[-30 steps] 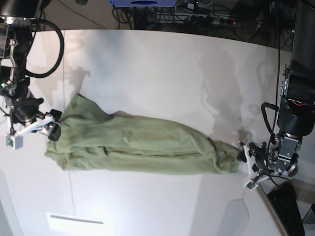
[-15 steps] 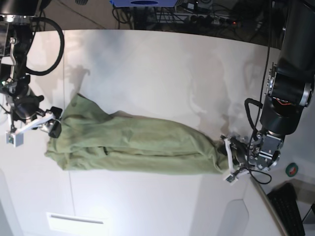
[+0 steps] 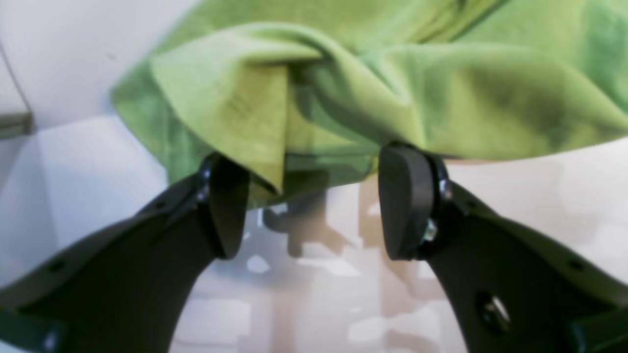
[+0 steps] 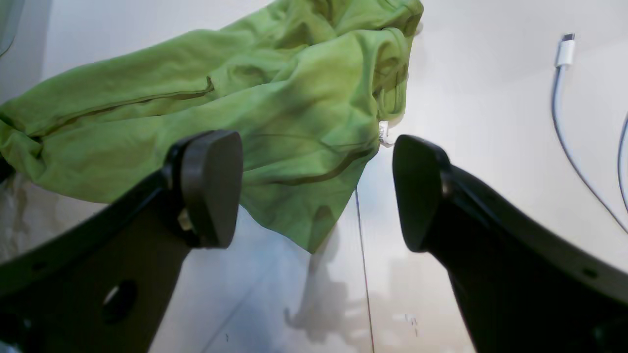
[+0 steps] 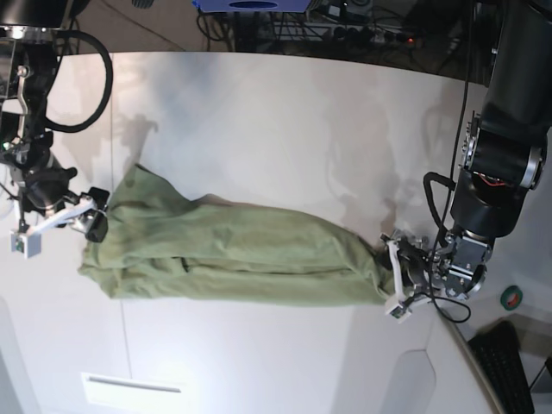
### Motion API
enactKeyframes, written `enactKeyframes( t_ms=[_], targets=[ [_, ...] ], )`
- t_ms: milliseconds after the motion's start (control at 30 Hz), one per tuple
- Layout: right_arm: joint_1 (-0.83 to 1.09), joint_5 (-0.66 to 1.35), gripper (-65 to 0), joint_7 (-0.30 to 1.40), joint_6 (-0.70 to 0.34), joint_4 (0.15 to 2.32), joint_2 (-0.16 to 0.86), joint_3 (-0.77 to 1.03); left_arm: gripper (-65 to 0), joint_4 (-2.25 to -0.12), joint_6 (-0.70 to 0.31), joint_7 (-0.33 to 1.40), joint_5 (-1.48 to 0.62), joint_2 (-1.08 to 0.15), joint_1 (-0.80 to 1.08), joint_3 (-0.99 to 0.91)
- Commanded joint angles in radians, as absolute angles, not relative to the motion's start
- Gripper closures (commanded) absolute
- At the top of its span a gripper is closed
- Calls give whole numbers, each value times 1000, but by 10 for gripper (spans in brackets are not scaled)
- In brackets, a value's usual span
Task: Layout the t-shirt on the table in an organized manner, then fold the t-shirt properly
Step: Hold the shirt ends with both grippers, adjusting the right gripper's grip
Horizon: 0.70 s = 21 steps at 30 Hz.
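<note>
The olive-green t-shirt [image 5: 241,254] lies bunched in a long roll across the white table [image 5: 285,112]. My left gripper [image 5: 398,283] is at the shirt's right end. In the left wrist view it [image 3: 316,203] is open, its pads [image 3: 407,201] on either side of a folded edge of the shirt [image 3: 343,73], which hangs just above them. My right gripper [image 5: 84,220] is at the shirt's left end. In the right wrist view it [image 4: 314,191] is open and empty, with the shirt [image 4: 221,113] and its small white tag [image 4: 383,135] just beyond the tips.
A white cable with a plug [image 4: 564,54] lies on the table to the right in the right wrist view. A dark seam [image 4: 363,245] runs across the tabletop. A keyboard [image 5: 509,371] and a green tape roll [image 5: 513,297] sit at the base view's lower right.
My left gripper has moved left in the base view, up to the shirt's right end. My right gripper has stayed at the left end. The shirt has barely shifted.
</note>
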State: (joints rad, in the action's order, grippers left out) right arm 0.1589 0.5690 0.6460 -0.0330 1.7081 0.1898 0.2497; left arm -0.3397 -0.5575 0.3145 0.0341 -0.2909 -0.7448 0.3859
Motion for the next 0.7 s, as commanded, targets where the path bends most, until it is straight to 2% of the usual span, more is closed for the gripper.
enactKeyframes(
  t_ms=[0, 167, 400, 533, 667],
  targets=[
    [143, 576, -446, 621, -30, 1727, 200, 254, -388, -354, -555, 300, 30, -300, -785, 384],
    [143, 576, -446, 621, -30, 1727, 200, 254, -388, -352, -496, 288, 30, -308, -788, 387],
    [143, 576, -446, 621, -30, 1727, 200, 254, -378, -312, -475, 243, 31, -302, -792, 387],
    [143, 576, -446, 621, -30, 1727, 200, 254, -255, -303, -475, 217, 31, -300, -792, 387],
    [143, 576, -446, 621, -30, 1727, 200, 254, -240, -302, -452, 208, 30, -306, -791, 387]
  ],
)
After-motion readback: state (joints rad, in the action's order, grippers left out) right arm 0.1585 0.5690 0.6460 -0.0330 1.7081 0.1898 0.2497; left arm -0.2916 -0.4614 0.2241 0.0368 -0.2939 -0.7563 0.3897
